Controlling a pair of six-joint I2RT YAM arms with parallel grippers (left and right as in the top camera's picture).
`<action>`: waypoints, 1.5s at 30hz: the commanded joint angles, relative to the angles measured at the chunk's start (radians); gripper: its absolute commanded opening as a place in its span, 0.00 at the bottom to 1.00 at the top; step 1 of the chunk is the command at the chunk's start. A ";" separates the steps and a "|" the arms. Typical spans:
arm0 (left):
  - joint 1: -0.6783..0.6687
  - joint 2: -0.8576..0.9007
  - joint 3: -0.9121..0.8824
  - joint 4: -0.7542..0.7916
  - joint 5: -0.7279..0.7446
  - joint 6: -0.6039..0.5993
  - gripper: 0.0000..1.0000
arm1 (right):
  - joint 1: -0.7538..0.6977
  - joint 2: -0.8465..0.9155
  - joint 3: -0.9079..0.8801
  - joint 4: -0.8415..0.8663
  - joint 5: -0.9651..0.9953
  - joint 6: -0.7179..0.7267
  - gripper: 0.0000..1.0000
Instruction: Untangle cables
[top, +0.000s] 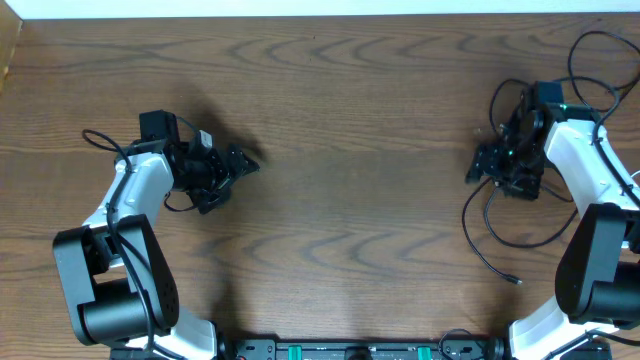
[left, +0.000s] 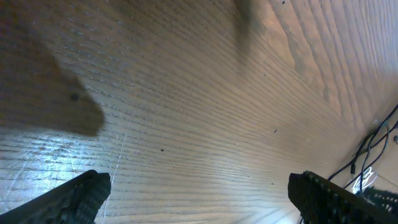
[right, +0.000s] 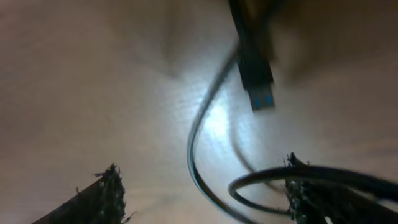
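Thin black cables (top: 478, 250) lie in loose loops around my right arm, and one ends in a small plug (top: 515, 282) near the front. More loops (top: 585, 45) lie at the back right. My right gripper (top: 482, 168) is open just above them. In the right wrist view a black cable (right: 198, 149) curves between the open jaws (right: 202, 180), another loop crosses the right finger, and a black plug with a blue insert (right: 256, 81) lies ahead. My left gripper (top: 238, 168) is open and empty over bare wood (left: 198, 186), far from the cables.
The wooden table (top: 350, 130) spans the view, with its back edge at the top. In the left wrist view, distant black cables with a white part (left: 367, 158) show at the right edge. Thicker arm cables run by each arm base.
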 joint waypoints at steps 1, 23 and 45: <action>0.005 0.004 0.005 0.000 -0.010 -0.002 0.98 | 0.003 -0.068 0.085 -0.077 0.021 -0.080 0.79; 0.005 0.004 0.005 0.000 -0.009 -0.002 0.98 | 0.055 -0.181 -0.360 0.335 0.317 0.209 0.24; 0.005 0.004 0.005 0.000 -0.010 -0.002 0.98 | 0.058 0.231 -0.253 1.246 0.153 0.208 0.01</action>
